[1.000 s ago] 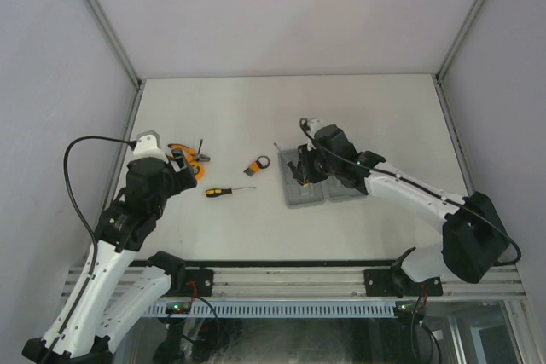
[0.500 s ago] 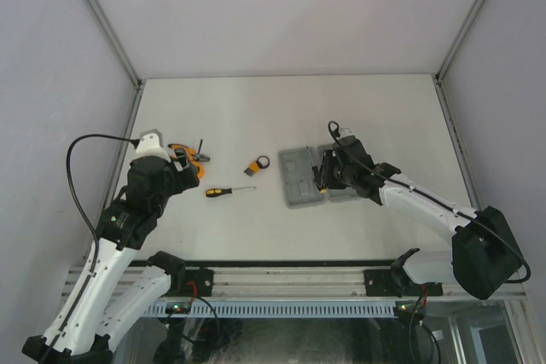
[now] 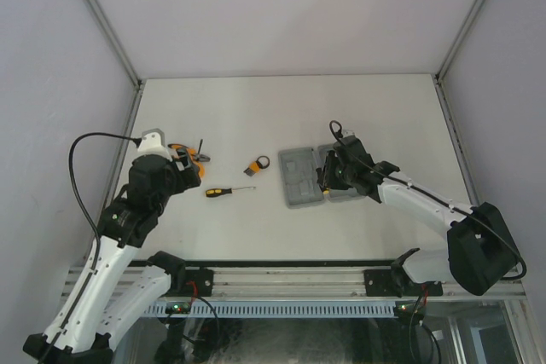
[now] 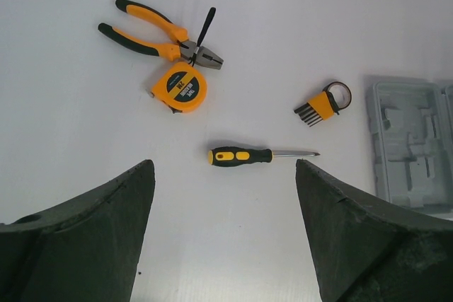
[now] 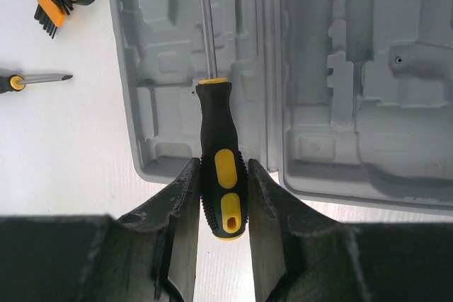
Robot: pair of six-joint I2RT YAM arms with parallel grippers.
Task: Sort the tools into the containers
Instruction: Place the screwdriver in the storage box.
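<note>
The open grey case (image 3: 300,178) lies at mid-table, both moulded halves (image 5: 368,104) facing up. My right gripper (image 5: 223,175) is shut on the handle of a yellow-and-black screwdriver (image 5: 224,189), whose shaft points across the case's left half beside the hinge. A second screwdriver (image 4: 241,155) lies on the table just ahead of my left gripper (image 4: 223,171), which hovers open and holds nothing. Beyond it lie the orange-handled pliers (image 4: 159,37), the round tape measure (image 4: 182,88) and the hex-key set (image 4: 322,104).
A thin black rod (image 4: 205,26) leans against the pliers' head. Grey walls enclose the white table (image 3: 375,117) on three sides. The metal rail (image 3: 290,279) with both arm bases runs along the near edge.
My right gripper has carried its screwdriver rightward from the case's left half to the hinge area, then nearly stopped. The left arm has barely shifted.
</note>
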